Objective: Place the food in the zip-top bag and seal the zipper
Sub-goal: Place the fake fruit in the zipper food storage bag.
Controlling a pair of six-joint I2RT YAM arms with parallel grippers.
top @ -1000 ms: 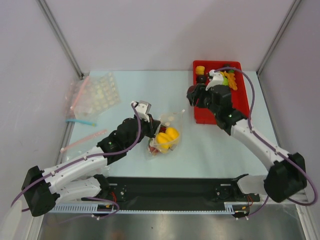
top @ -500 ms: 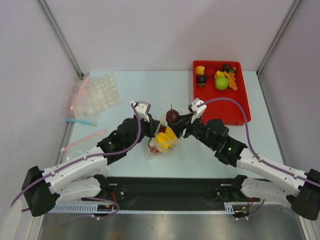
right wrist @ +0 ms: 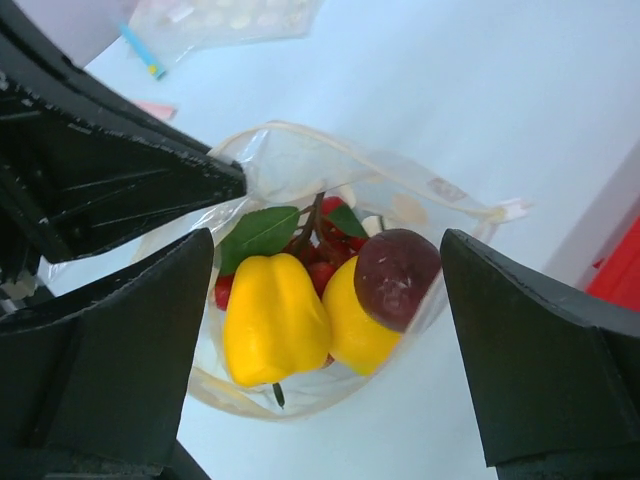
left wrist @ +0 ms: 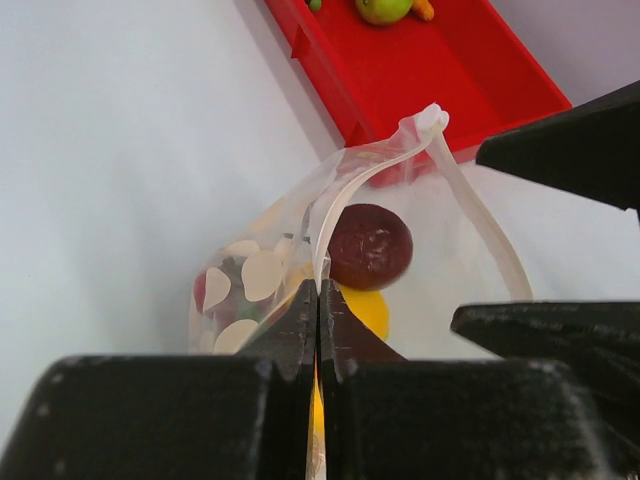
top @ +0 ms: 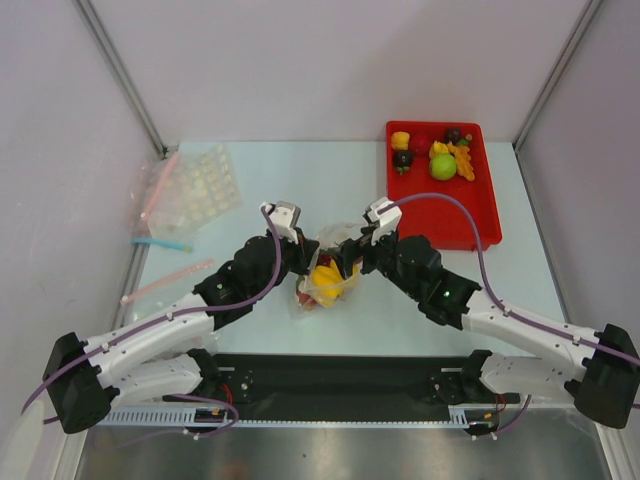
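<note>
The clear zip-top bag [top: 322,284] lies at mid-table, mouth open. My left gripper [top: 303,258] is shut on its near rim [left wrist: 318,290]. The whitish zipper strip [left wrist: 482,222] curves round the mouth. In the bag are two yellow peppers [right wrist: 272,320], tiny red pieces [right wrist: 322,275], a green leaf [right wrist: 258,232] and a dark purple fruit [right wrist: 397,277], which rests on a pepper at the mouth. My right gripper [top: 347,258] hangs over the mouth, open wide and empty [right wrist: 327,235]. The fruit shows in the left wrist view too [left wrist: 370,245].
The red tray [top: 475,215] at the back right holds a yellow pepper [top: 400,140], a green fruit [top: 443,166], an orange piece [top: 463,160] and dark ones. Spare clear bags [top: 190,185] with pink and blue strips lie at the left.
My right gripper carried a dark purple fruit from the red tray to the bag mouth and let it go inside. My left gripper kept its hold on the rim.
</note>
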